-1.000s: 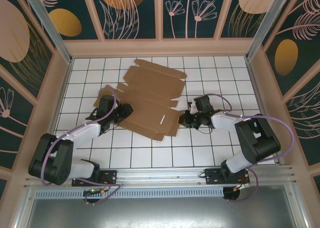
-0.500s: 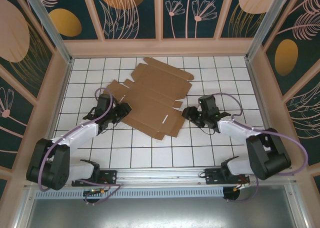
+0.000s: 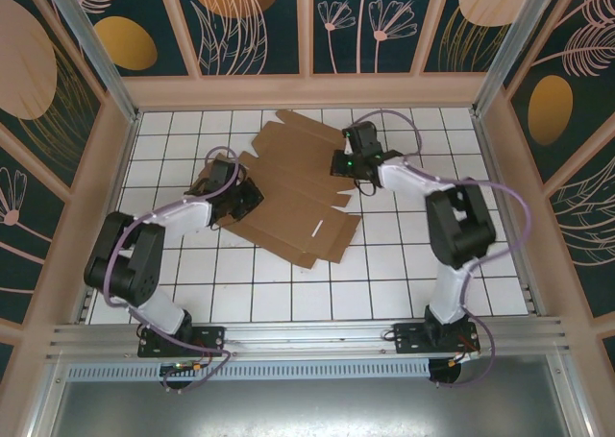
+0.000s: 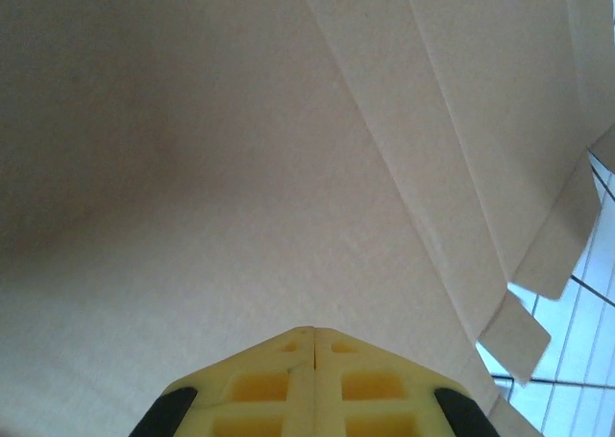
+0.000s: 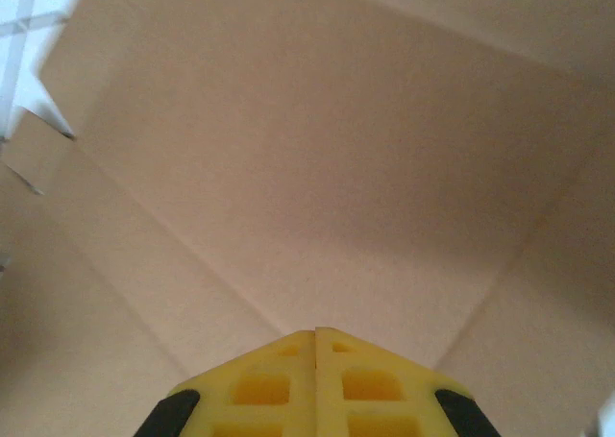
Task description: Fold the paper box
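The paper box [image 3: 288, 192] is lying as an unfolded brown cardboard sheet, spread open on the white tiled tabletop [image 3: 384, 274], toward the far middle. The left pincer [image 3: 242, 195] is sitting over the sheet's left edge. Its yellow fingers [image 4: 259, 389] are pressing together, closed with nothing between them (only a thin seam shows). The right pincer [image 3: 343, 162] is sitting at the sheet's far right corner, likewise closed on nothing, its fingertips [image 5: 360, 387] meeting above a creased panel.
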You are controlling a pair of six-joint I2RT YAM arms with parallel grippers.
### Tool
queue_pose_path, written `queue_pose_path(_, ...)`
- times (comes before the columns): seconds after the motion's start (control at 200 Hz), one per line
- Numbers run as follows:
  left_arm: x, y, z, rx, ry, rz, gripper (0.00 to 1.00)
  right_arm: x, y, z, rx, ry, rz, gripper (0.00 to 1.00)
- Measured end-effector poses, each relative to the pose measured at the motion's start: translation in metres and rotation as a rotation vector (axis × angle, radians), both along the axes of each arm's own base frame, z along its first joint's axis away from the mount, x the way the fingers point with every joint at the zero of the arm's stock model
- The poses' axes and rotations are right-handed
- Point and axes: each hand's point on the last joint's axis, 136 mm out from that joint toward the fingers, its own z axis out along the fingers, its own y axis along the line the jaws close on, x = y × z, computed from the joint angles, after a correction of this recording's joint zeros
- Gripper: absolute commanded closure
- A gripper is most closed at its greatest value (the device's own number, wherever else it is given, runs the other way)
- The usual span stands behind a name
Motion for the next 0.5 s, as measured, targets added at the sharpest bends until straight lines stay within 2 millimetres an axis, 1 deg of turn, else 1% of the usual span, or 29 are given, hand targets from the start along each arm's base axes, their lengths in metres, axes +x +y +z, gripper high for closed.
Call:
queue_pose_path(0.105,0.015,-0.003,-0.008,0.029,0.031,0.000,1.00,0.018,0.009,-0.037,-0.054,0.064,0.026,1.00)
queue_pose_path(0.21,0.025,-0.005,-0.020,0.060,0.064,-0.003,1.00,0.026,0.007,-0.065,-0.119,0.112,0.023,1.00)
queue_pose_path(0.235,0.027,-0.005,-0.023,0.068,0.075,-0.004,1.00,0.028,0.007,-0.067,-0.125,0.115,0.023,1.00)
queue_pose_path(0.29,0.031,-0.004,-0.032,0.083,0.102,-0.005,1.00,0.035,0.005,-0.062,-0.145,0.098,0.010,1.00)
queue_pose_path(0.375,0.036,0.000,-0.046,0.097,0.149,0.002,1.00,0.036,-0.002,-0.065,-0.183,0.096,-0.009,1.00)
queue_pose_path(0.45,0.049,0.002,-0.046,0.094,0.154,0.008,1.00,0.035,-0.007,-0.068,-0.196,0.090,-0.021,1.00)
queue_pose_path(0.5,0.062,0.003,-0.046,0.100,0.151,0.013,1.00,0.034,-0.011,-0.069,-0.204,0.078,-0.032,1.00)
